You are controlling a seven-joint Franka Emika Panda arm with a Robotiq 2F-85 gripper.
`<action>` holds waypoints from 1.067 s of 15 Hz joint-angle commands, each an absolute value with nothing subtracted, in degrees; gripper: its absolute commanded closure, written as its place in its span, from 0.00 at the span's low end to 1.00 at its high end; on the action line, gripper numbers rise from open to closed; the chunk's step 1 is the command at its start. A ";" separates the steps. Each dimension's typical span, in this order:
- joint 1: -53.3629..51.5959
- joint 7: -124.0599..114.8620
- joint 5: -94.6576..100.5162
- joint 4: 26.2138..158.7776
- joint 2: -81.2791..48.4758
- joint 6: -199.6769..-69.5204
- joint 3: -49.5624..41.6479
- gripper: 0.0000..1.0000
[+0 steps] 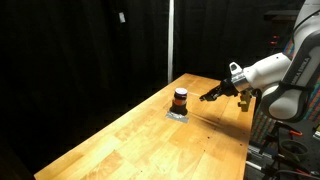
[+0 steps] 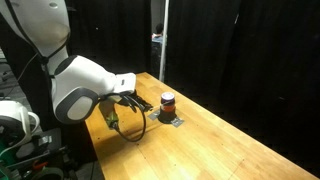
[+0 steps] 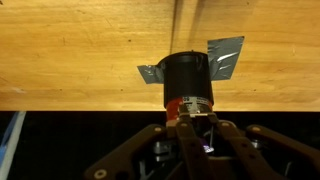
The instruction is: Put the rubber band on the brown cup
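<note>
1 brown cup [image 1: 181,98] w/ 1 reddish band [image 3: 190,103] on 1 wooden table [image 1: 140,140]; 1 gripper [image 1: 207,97] near it, partly open.

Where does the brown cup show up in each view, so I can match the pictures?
Exterior view: brown cup just right of centre.
Exterior view: brown cup near centre.
Wrist view: brown cup at centre, upper half.
Shared landmark: the grey tape patch under the cup.

Dim black surroundings, brightly lit tabletop, low-resolution softness
</note>
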State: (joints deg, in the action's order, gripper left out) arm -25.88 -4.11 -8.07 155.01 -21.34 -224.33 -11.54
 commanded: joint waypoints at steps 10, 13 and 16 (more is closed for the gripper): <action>-15.27 2.22 -13.77 157.10 -23.08 -235.92 0.90 0.79; -15.61 3.02 -15.70 157.40 -23.17 -238.52 1.33 0.80; -15.66 3.61 -16.91 157.77 -23.45 -240.70 2.07 0.79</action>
State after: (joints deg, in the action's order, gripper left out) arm -15.92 1.81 -14.69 155.97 -23.85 -237.26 0.59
